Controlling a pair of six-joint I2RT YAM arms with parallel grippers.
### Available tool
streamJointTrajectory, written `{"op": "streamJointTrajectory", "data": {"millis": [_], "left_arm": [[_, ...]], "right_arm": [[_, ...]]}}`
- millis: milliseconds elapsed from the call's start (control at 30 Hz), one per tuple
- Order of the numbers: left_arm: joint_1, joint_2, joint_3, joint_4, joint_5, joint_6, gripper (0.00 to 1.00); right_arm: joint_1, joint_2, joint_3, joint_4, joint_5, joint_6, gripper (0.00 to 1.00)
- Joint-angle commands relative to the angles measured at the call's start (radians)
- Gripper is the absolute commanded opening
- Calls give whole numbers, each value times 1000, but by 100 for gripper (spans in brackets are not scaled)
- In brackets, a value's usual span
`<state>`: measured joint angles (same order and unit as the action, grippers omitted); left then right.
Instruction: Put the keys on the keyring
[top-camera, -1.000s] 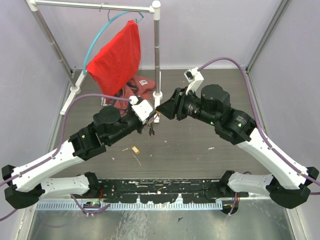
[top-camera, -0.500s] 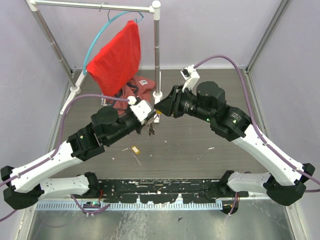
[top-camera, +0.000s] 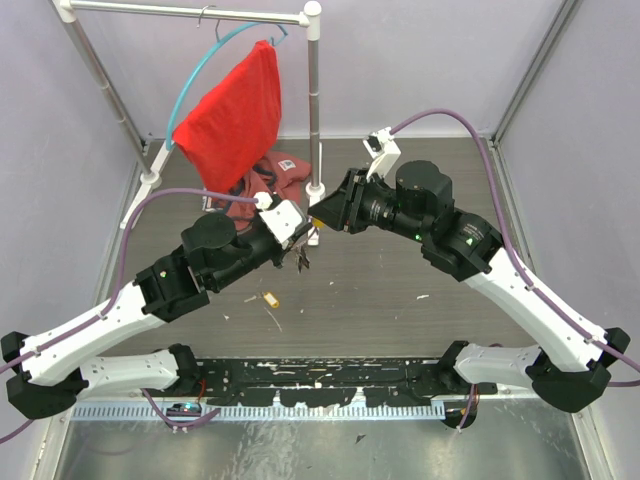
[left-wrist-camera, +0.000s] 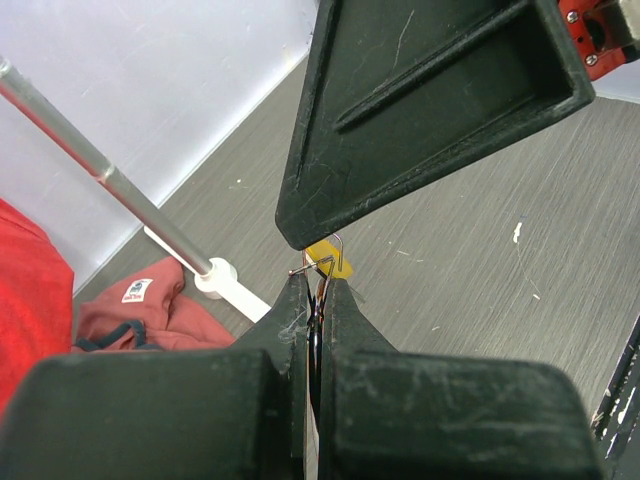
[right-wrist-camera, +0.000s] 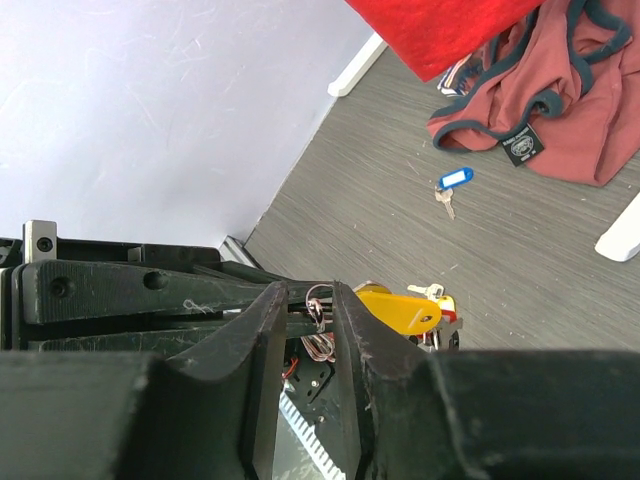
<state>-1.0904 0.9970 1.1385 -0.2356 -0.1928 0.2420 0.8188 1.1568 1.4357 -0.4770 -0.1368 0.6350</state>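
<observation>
Over the last second the right gripper (right-wrist-camera: 310, 300) had swung in toward the left gripper (left-wrist-camera: 313, 285), and its jaws had drawn down to a slim gap around the keyring (left-wrist-camera: 333, 247); whether its pads bit the wire could not be told. The left gripper was clamped tight on that ring above mid-table, a yellow-tagged key (right-wrist-camera: 398, 308) just beside it. This looked like a two-handed hold for prying the coil open, while a blue-tagged key (right-wrist-camera: 452, 182) lay loose, well apart.

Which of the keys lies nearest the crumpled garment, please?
The blue-tagged key, loose on the table beside the garment; the yellow-tagged one sits farther off, at the right gripper.
</observation>
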Motion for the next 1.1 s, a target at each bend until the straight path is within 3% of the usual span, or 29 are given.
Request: {"op": "streamJointTrajectory", "data": {"millis": [0, 333, 633, 700, 933, 1067], "left_arm": [[-3, -27, -7, 71, 6, 2, 0], [-3, -20, -3, 74, 0, 5, 0], [-2, -16, -4, 70, -1, 10, 0], [-3, -17, -5, 66, 2, 8, 1], [-3, -36, -30, 82, 103, 15, 39], [-3, -51, -50, 92, 144, 24, 52]], "right_arm": [[-9, -2, 2, 57, -28, 11, 31], [-12, 16, 11, 59, -80, 12, 26], [-15, 11, 13, 65, -74, 12, 2], [-14, 10, 11, 65, -70, 11, 1], [-14, 6, 13, 65, -55, 5, 1], [-15, 2, 10, 64, -49, 3, 1]]}}
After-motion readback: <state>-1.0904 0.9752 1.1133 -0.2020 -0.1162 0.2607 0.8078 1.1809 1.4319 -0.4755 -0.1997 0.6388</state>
